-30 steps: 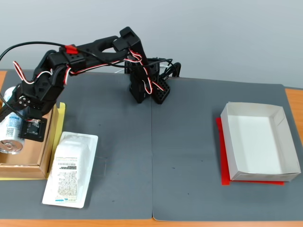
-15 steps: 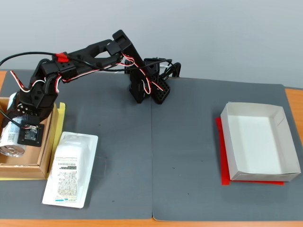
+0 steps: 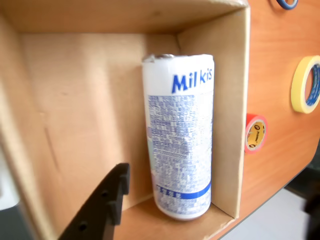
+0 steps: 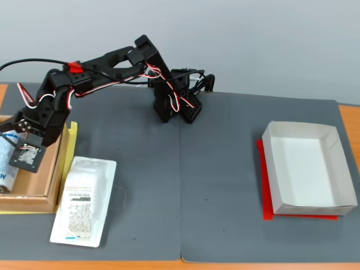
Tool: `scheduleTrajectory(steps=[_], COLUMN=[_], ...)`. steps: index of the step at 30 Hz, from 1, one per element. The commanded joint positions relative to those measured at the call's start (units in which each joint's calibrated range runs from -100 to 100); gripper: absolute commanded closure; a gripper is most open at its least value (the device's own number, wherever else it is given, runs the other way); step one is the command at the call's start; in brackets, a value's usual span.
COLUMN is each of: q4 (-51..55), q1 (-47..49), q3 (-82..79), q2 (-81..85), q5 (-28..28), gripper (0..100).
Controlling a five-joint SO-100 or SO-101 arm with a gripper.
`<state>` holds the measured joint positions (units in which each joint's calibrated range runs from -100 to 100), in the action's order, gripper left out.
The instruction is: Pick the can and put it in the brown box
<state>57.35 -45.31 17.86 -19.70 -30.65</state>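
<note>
The can (image 3: 180, 135) is white with blue "Milkis" print. It lies on the floor of the brown box (image 3: 75, 100), against one cardboard wall. In the fixed view the can (image 4: 7, 160) shows at the far left inside the brown box (image 4: 53, 174). My gripper (image 4: 25, 154) hangs over the box, above the can. In the wrist view one black finger (image 3: 107, 200) shows at the bottom, apart from the can with bare cardboard between them. The gripper holds nothing, and its other finger shows blurred at the right edge of that view.
A flat white plastic packet (image 4: 81, 199) with a barcode lies just right of the brown box. A white paper box (image 4: 309, 169) stands on a red sheet at the right. Tape rolls, yellow (image 3: 306, 82) and red (image 3: 256, 132), lie on the wooden table beside the box.
</note>
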Motion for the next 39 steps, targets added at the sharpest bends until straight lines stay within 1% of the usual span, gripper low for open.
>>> scheduleTrajectory(steps=[1,7,8,9,10,12,14,19,22,26,35,39], q4=[2.0,2.4,2.4,2.4,2.4,2.4,2.5,2.5,2.6,2.5,1.8,1.7], q1=[1.8,4.4,4.9,5.3,5.8,6.6,7.7,10.9,14.0,18.3,24.3,29.1], q3=[-3.7,-17.5,-19.7,-21.8,-23.9,-27.4,-29.9,-35.4,-40.4,-48.8,-69.0,-76.2], q2=[9.0,24.7,27.4,30.0,32.5,37.1,41.2,50.9,57.0,64.9,82.8,89.8], q5=[0.2,0.2,0.2,0.2,0.3,2.5,6.1,17.0,20.9,21.3,21.7,21.7], gripper=[75,96,99,99,99,99,99,99,99,99,99,99])
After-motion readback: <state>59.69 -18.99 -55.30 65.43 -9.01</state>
